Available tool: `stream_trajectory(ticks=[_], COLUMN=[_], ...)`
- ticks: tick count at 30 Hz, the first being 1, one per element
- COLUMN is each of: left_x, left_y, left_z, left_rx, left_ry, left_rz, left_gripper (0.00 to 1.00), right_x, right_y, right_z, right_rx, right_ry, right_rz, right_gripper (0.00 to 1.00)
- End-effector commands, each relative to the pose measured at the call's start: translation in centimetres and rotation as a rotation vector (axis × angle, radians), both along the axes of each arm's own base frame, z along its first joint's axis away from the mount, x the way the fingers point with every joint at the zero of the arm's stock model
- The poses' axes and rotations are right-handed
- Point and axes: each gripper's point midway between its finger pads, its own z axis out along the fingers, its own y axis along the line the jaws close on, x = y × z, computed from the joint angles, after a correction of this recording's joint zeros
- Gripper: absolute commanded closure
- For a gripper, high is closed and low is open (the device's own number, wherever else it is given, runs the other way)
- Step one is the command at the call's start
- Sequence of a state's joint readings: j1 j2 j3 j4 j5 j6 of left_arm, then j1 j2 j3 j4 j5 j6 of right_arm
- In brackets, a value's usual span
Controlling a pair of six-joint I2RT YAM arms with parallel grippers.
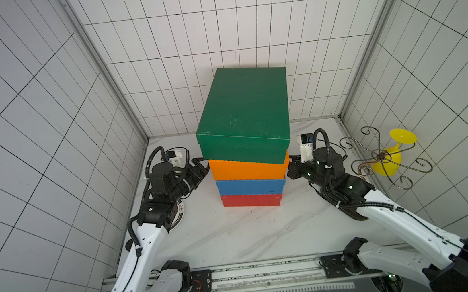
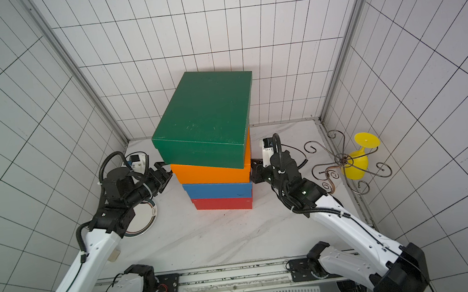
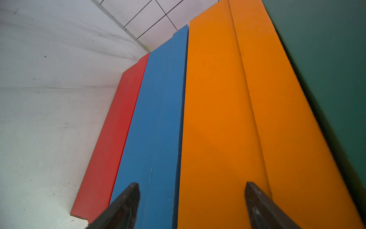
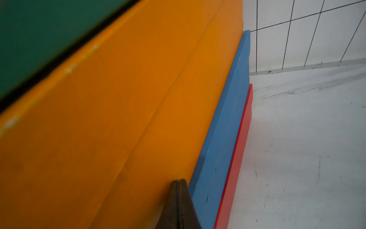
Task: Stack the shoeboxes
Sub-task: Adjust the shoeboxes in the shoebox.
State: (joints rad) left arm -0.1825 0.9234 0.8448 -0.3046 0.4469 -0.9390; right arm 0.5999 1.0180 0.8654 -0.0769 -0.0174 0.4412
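Observation:
The shoeboxes stand in one stack at the middle of the table in both top views: red (image 1: 249,200) at the bottom, then blue (image 1: 249,187), orange (image 1: 247,170), and dark green (image 1: 243,106) on top, turned slightly askew and overhanging. My left gripper (image 1: 204,168) is open at the stack's left side, its fingers spanning the blue (image 3: 158,128) and orange (image 3: 217,119) sides with nothing between them. My right gripper (image 4: 179,181) is shut and empty, its tip at the orange box's (image 4: 118,119) lower right side, just above the blue one (image 4: 221,128).
A round plate (image 2: 145,219) lies on the marble table (image 1: 237,236) under my left arm. At the right edge, a yellow plastic wine glass (image 1: 390,159) hangs upside down in a curly wire stand (image 1: 409,171). Gridded walls close in on three sides.

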Motion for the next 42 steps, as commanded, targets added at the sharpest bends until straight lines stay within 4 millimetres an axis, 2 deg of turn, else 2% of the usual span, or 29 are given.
stream_trajectory(ticks=[1, 9, 18, 23, 30, 34, 37, 42], left_x=[-1.1, -1.1, -1.4, -1.6, -1.5, -1.5, -1.2, -0.9], left_y=[-1.5, -1.5, -1.4, -0.9, 1.6, 3.4, 4.4, 4.9], left_z=[-0.6, -1.4, -1.3, -0.8, 1.4, 2.8, 4.6, 7.3], left_rx=[-0.014, -0.009, -0.007, 0.021, 0.070, 0.091, 0.104, 0.127], left_ry=[0.009, 0.025, 0.027, 0.019, -0.023, -0.044, -0.071, -0.117], left_rz=[-0.083, -0.082, -0.081, -0.067, -0.004, 0.037, 0.060, 0.088], left_gripper=[0.17, 0.17, 0.17, 0.17, 0.17, 0.17, 0.16, 0.16], right_x=[-1.2, -1.6, -1.5, -1.5, -2.0, -2.1, -2.1, -2.1], right_y=[1.7, 1.1, 0.6, -0.7, -3.2, -4.7, -4.6, -3.2], right_z=[5.7, 6.2, 6.0, 6.1, 8.2, 10.2, 12.4, 15.4], right_rx=[0.097, 0.112, 0.101, 0.072, 0.037, 0.021, 0.026, 0.040], right_ry=[-0.097, -0.104, -0.098, -0.095, -0.128, -0.164, -0.203, -0.252], right_rz=[0.078, 0.058, 0.035, -0.019, -0.104, -0.148, -0.119, -0.037], right_gripper=[1.00, 1.00, 1.00, 1.00, 1.00, 1.00, 1.00, 1.00])
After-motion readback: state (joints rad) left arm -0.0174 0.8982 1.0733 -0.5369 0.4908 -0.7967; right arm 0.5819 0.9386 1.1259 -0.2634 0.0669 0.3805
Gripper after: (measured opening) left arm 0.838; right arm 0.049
